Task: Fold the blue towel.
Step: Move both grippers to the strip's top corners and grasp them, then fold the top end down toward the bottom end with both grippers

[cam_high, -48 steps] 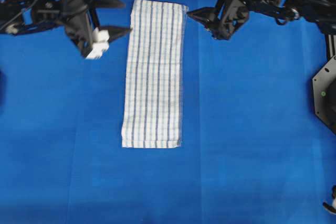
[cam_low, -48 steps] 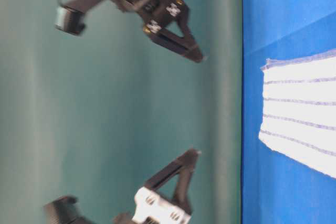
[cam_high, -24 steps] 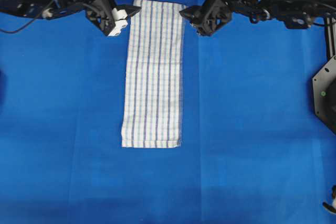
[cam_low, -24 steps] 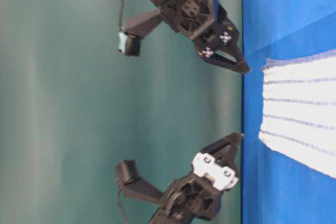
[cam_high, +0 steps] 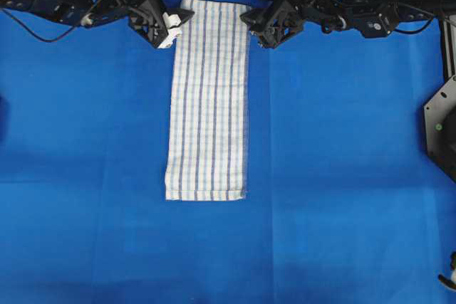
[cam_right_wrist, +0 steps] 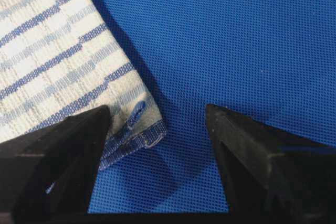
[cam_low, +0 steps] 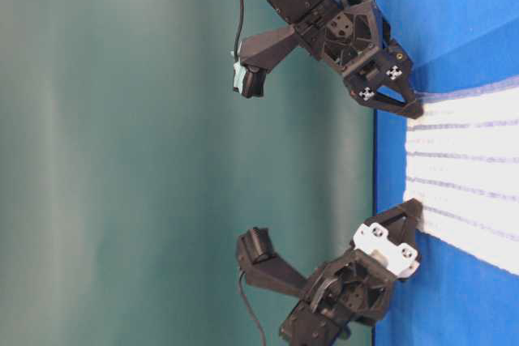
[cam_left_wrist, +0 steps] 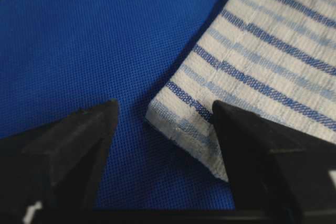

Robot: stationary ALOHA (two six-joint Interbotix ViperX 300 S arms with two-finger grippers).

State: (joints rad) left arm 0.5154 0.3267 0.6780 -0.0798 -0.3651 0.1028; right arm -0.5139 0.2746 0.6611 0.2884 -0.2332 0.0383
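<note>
Blue-striped white towel (cam_high: 209, 97) lies flat on the counter (cam_high: 342, 176); our left pincer (cam_high: 173, 25) and right pincer (cam_high: 254, 28), both open, straddle its far corners. Next we should close on those corners and carry them toward the near edge.

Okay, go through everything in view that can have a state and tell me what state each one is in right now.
Blue-striped white towel: flat on the table covering, a long narrow strip, top corners not lifted.
Left tool: open, jaws straddling the towel's top-left corner, not closed on it.
Right tool: open, jaws straddling the towel's top-right corner, not closed on it.
Table covering: spread flat, faint creases.
</note>
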